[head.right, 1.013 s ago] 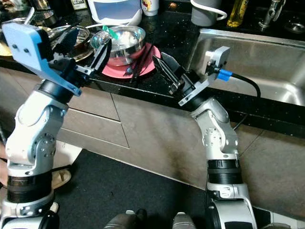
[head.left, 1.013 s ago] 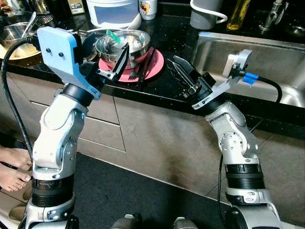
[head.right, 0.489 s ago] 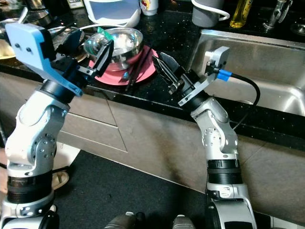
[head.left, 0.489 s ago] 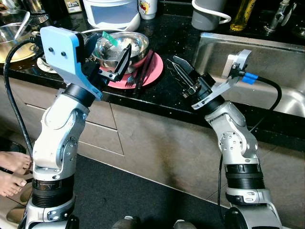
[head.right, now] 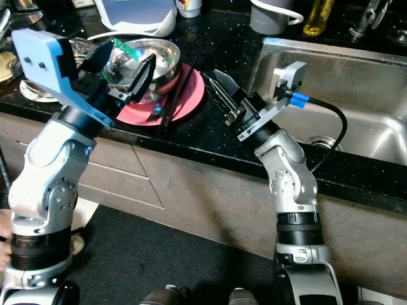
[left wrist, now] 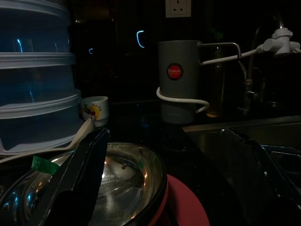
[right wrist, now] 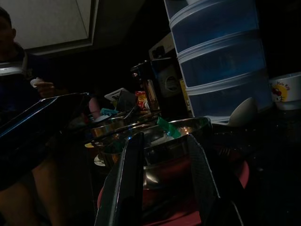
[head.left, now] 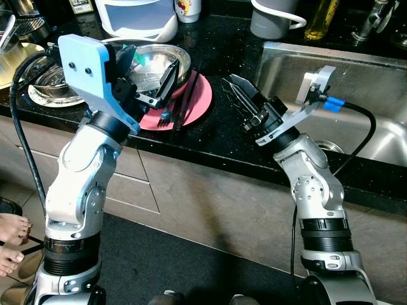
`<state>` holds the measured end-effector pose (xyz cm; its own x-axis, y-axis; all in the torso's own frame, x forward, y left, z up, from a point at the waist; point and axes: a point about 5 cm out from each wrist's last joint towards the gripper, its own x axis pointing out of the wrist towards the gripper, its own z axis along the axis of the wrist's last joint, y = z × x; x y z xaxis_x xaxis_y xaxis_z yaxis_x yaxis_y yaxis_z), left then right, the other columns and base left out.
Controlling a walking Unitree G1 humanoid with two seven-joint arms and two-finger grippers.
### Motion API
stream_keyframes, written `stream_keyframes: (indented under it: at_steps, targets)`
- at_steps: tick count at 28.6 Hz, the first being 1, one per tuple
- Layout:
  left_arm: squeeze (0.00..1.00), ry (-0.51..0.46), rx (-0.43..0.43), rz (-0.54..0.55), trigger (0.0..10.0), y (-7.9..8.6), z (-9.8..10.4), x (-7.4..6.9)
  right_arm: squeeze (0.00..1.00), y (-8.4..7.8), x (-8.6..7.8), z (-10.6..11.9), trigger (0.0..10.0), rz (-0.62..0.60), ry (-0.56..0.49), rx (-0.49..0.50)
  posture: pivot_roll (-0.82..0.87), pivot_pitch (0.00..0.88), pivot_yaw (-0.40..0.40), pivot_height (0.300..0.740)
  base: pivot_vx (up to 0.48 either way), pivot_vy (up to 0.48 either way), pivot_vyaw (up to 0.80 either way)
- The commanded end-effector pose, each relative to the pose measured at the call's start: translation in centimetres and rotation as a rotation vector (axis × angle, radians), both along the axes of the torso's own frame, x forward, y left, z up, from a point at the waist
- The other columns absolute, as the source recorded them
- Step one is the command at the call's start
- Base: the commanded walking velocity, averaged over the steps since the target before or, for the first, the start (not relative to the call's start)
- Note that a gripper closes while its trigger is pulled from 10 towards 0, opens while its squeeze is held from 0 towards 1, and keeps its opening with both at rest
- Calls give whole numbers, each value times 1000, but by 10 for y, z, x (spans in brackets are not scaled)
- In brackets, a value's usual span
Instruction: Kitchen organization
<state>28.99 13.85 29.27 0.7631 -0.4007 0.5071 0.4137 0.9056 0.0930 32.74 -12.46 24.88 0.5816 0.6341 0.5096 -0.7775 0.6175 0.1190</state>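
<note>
Black speckled countertop (head.left: 210,130) with inset steel sink (head.left: 356,95) on the right. Grey-brown cabinet fronts (head.left: 210,197) below, several drawer seams visible. Dark floor (head.left: 165,260); light tiles at left.

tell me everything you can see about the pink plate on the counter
The round, flat pink plate looks like plastic and lies level on the black speckled countertop near its front edge, left of the steel sink. A shiny steel bowl with a green scrap inside sits on its rear half. Dark chopsticks lie across it and a fork rests at its front. The open left gripper hovers over it, apparently not touching.
</note>
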Motion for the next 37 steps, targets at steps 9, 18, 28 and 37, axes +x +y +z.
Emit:
stream_keyframes:
  at_steps: [9, 18, 28, 37]
  targets:
    - [0, -25, 1, -33, 10000, -5, 6, -5, 0, 4, -2, 4, 10000, 31, -18, 3, 20, 83, 3, 740, 358, 0, 0]
    - [0, -26, 4, -49, 10000, -8, 6, -6, 0, 5, -2, 5, 10000, 36, -19, 2, 20, 75, 4, 740, 480, 0, 0]
    - [0, -24, 2, -53, 10000, -9, 5, -7, 0, 6, -2, 4, 10000, 36, -18, 1, 21, 81, 5, 740, 480, 0, 0]
    - [0, -13, -18, -47, 10000, -11, 6, -5, 0, 6, -2, 4, 10000, 36, -16, 2, 21, 83, 4, 740, 325, 0, 0]
